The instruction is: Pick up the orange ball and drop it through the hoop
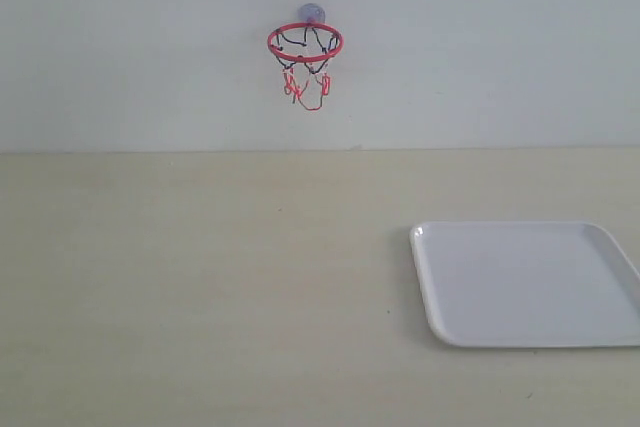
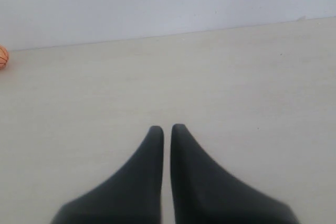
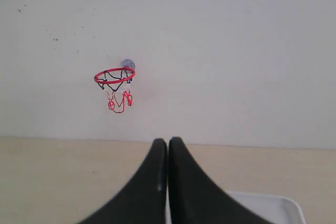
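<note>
Glossy white plastic tray [image 1: 525,287], matt pale tabletop [image 1: 200,287], string-netted hoop [image 1: 305,43]

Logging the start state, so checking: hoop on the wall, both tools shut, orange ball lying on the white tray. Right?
Not quite. The orange ball lies on the table by the wall, not on the white tray; the left wrist view shows it. The hoop is on the wall, and the left tool and right tool are shut.
</note>
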### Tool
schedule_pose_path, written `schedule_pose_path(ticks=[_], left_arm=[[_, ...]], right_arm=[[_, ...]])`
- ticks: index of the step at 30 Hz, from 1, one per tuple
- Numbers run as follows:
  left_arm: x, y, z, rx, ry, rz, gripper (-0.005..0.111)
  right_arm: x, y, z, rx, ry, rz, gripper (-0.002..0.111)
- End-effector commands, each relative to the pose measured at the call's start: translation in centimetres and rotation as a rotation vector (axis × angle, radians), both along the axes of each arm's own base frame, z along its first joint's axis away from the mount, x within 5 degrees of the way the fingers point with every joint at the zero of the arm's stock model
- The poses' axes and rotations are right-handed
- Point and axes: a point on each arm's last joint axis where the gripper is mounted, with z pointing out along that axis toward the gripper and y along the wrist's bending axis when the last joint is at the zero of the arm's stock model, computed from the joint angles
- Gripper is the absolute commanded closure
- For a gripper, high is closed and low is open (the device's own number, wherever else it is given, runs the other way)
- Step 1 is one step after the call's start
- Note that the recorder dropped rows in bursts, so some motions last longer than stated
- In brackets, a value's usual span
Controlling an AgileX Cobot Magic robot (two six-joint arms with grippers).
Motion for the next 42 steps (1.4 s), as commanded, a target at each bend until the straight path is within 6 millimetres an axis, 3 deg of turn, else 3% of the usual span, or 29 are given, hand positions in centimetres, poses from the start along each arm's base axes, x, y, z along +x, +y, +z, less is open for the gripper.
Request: schedule_pose_path(ticks=[1, 11, 17, 28, 35, 42], left_arm=[[0.0, 0.0, 0.0, 0.003, -0.006, -0.001, 0.103], [0.0, 0.0, 0.0, 0.003, -0.006, -0.001, 0.103], [0.0, 0.0, 0.0, 0.003, -0.006, -0.001, 0.103], [0.0, 0.0, 0.0, 0.003, -0.006, -0.001, 0.103], [0.0, 0.0, 0.0, 0.003, -0.006, -0.001, 0.103], [0.0, 0.0, 0.0, 0.003, -0.006, -0.001, 0.103]], right_arm=[[0.0, 0.0, -1.0, -0.073, 0.079, -0.001, 0.109], [0.0, -0.1, -2.1, -0.096, 0.197, -0.008, 0.109], [0.3, 0.0, -5.1, -0.208, 0.289, 0.000, 0.109], [0.2, 0.0, -5.5, -0.169, 0.346, 0.002, 0.109], [0.4, -1.2, -5.6, -0.042, 0.384, -0.242, 0.109], [0.4, -1.3, -5.6, -0.035, 0.387, -0.251, 0.109]])
